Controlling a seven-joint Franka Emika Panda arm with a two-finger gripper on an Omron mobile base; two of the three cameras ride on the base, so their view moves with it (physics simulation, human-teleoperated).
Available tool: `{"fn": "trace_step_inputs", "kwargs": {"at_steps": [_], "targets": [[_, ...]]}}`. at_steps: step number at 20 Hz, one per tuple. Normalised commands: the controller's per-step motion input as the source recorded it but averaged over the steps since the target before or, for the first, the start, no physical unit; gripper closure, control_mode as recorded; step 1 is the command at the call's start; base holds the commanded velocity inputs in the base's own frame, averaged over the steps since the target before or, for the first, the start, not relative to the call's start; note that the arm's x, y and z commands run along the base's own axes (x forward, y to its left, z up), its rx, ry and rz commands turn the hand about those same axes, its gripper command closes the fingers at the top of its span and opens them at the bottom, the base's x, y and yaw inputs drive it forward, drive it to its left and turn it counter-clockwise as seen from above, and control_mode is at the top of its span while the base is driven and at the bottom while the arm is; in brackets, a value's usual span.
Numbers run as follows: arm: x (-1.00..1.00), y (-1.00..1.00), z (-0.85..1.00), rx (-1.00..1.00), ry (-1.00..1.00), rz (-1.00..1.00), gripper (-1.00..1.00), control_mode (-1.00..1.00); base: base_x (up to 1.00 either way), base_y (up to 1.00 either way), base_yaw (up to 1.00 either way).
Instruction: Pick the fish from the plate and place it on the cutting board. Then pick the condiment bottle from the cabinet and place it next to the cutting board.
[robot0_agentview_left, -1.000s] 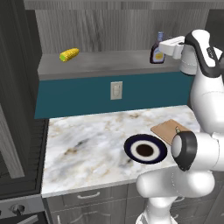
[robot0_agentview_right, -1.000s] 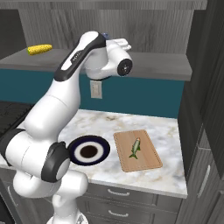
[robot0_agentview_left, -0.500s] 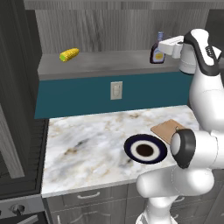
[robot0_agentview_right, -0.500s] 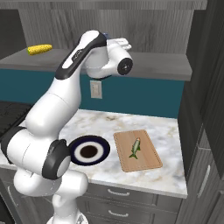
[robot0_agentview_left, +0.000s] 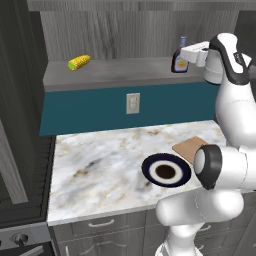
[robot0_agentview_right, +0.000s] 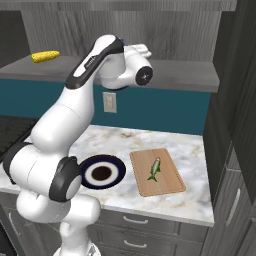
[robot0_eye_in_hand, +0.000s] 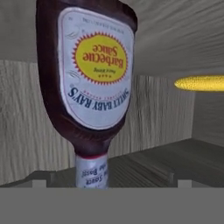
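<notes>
A: Status? Slender greenish-silver fish (robot0_agentview_right: 154, 170) lies on the light-brown wooden cutting board (robot0_agentview_right: 167, 185).

B: Dark brown condiment bottle (robot0_agentview_left: 180, 57) stands on the long grey cabinet shelf (robot0_agentview_left: 120, 72), gripper (robot0_agentview_left: 186, 54) right at it. Jaw state: open. The arm should centre on the body, squeeze, then lift straight up.

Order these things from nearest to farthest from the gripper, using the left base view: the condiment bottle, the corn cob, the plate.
1. The condiment bottle, on the cabinet shelf directly at the gripper.
2. The plate, down on the marble counter below.
3. The corn cob, at the shelf's far left end.

Plate and corn cob are nearly too close to call.
</notes>
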Motion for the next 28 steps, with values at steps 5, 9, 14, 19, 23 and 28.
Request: {"fn": "trace_step_inputs", "kwargs": {"at_steps": [5,9,14,19,23,28], "targets": [[0.1,-0.02,-0.1,0.0,0.0,0.0,-1.0,-1.0,0.0,0.0,0.0],[0.14,-0.01,-0.09,0.0,0.0,0.0,-1.0,-1.0,0.0,0.0,0.0],[0.18,0.0,-0.07,0.0,-0.01,0.0,-1.0,-1.0,0.0,0.0,0.0],[0.2,-0.03,-0.05,0.0,0.0,0.0,-1.0,-1.0,0.0,0.0,0.0],[0.21,-0.08,-0.01,0.0,0.0,0.0,-1.0,-1.0,0.0,0.0,0.0],[0.2,-0.1,0.0,0.0,0.0,0.0,-1.0,-1.0,0.0,0.0,0.0]]}}
